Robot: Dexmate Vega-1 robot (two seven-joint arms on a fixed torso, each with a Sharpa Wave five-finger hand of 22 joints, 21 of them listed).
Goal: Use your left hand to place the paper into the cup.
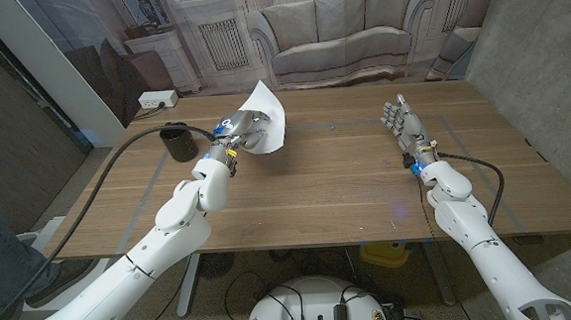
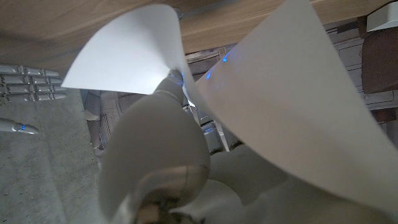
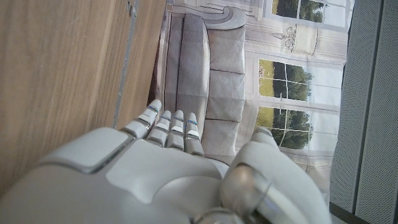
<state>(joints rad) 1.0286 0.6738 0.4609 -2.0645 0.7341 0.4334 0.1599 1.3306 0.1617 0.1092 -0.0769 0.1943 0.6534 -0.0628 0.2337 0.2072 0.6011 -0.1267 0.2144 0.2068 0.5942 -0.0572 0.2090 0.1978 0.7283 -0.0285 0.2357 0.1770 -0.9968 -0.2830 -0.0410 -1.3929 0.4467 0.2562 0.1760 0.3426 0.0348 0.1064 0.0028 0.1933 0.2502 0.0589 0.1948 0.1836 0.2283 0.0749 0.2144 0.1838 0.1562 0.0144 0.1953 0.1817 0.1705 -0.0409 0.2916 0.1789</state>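
A white sheet of paper (image 1: 266, 114), curled and bent, is gripped by my left hand (image 1: 238, 135) just above the table at the far left-centre. The black cup (image 1: 177, 143) stands upright on the table to the left of that hand, a short gap away. In the left wrist view the paper (image 2: 292, 99) bows out wide in front of my left hand (image 2: 168, 168). My right hand (image 1: 402, 123) stands at the far right of the table with fingers straight and nothing in it; the right wrist view shows the palm side of this hand (image 3: 155, 180). Its fingers (image 2: 28, 78) also appear in the left wrist view.
The wooden table (image 1: 337, 182) spreads wide between the two hands. A black cable (image 1: 117, 160) runs from my left wrist past the cup toward the near left edge. A sofa-printed backdrop (image 1: 337, 28) hangs behind the far edge.
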